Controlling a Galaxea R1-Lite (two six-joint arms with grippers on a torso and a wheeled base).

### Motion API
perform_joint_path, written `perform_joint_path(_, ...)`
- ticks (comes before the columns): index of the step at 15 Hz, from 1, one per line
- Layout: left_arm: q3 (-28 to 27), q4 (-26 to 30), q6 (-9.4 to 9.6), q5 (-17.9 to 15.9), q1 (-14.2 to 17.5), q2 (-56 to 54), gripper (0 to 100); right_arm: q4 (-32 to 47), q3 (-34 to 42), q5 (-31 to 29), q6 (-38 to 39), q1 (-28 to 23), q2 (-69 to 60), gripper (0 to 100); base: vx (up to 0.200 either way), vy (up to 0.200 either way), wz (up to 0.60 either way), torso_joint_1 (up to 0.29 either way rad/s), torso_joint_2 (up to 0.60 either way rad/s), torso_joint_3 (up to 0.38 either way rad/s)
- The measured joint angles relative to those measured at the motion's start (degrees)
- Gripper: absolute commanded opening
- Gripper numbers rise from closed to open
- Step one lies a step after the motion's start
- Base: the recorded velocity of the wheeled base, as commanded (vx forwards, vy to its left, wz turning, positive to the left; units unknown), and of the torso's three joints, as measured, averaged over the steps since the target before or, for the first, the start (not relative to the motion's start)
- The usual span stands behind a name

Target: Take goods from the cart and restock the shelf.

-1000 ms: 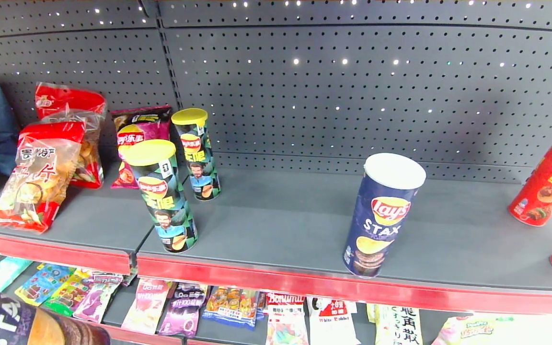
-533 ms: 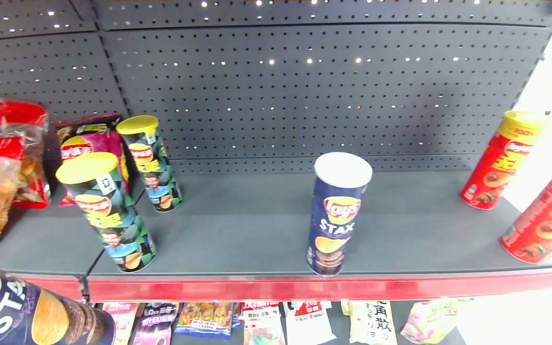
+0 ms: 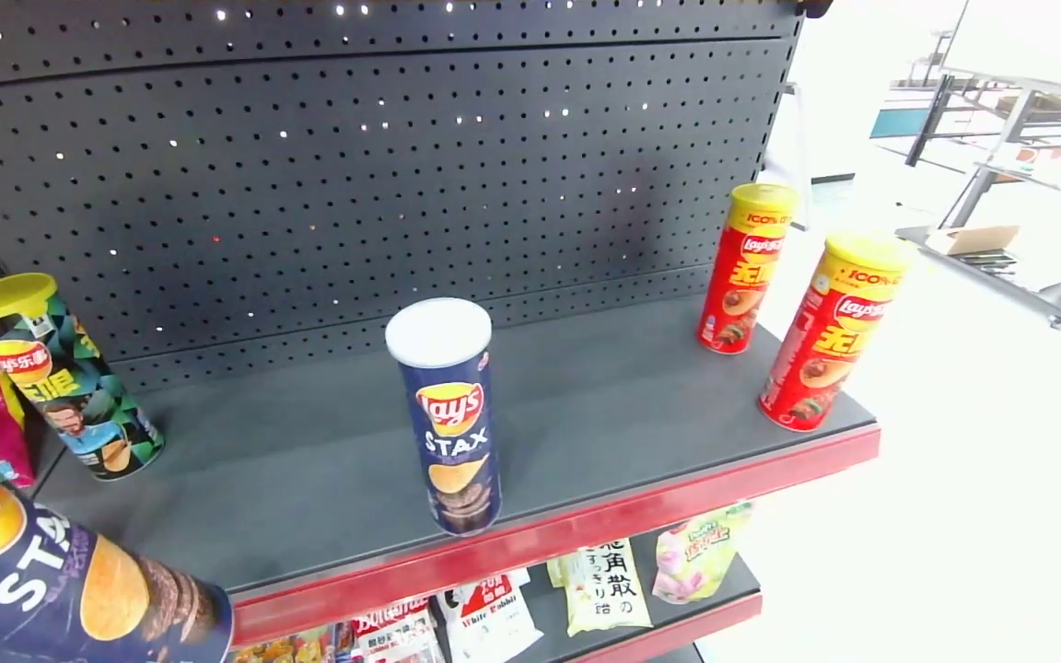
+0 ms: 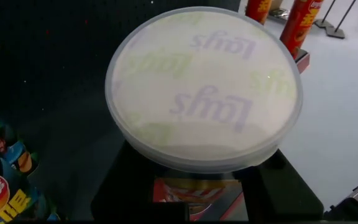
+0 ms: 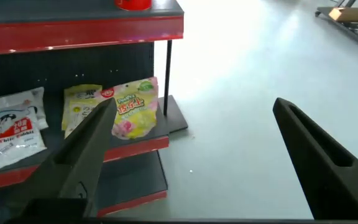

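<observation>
A blue chip can (image 3: 450, 428) with a white lid stands upright near the front edge of the grey shelf (image 3: 309, 460). A second blue chip can (image 3: 61, 589) sits low at the left of the head view, tilted, in front of the shelf's red lip. Its white lid (image 4: 204, 87) faces the left wrist camera, and my left gripper (image 4: 201, 193) is shut on the can below the lid. My right gripper (image 5: 197, 155) is open with nothing between its fingers (image 5: 86, 162), hanging low beside the shelf unit's end, over the floor.
Two red cans (image 3: 747, 267) (image 3: 830, 331) stand at the shelf's right end and a green can (image 3: 56, 378) at its left. Snack bags (image 3: 600, 585) (image 5: 132, 109) lie on the lower shelf. Open floor (image 3: 954, 460) and a metal rack (image 3: 1028, 267) are to the right.
The head camera has swung right, so the shelf's goods sit further left in the picture. The held blue can shows more at the lower left.
</observation>
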Motion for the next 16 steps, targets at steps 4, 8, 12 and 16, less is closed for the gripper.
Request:
perform_joint_path(4,0.06,-3.64,0.00,-0.09,-0.04,3.82,0,0.00,0.00,-0.45,0.04,-0.04,0.00,100,0.000,0.000,0.00,0.000,0.00,0.000)
perform_joint_path(8,-0.16,-11.76,0.30,-0.35,-0.23,13.35,0,0.02,0.00,-0.48,1.54,-0.09,0.00,100,0.000,0.000,0.00,0.000,0.00,0.000)
perform_joint_path(12,-2.60,-13.87,0.44,-0.11,-4.13,23.63,0,0.13,0.17,-1.10,10.96,-0.06,0.00,100,0.000,0.000,0.00,0.000,0.00,0.000)
perform_joint_path(16,-4.83,-16.18,0.44,0.06,-6.46,30.46,0,0.11,0.17,-6.11,20.66,-0.06,0.00,100,0.000,0.000,0.00,0.000,0.00,0.000)
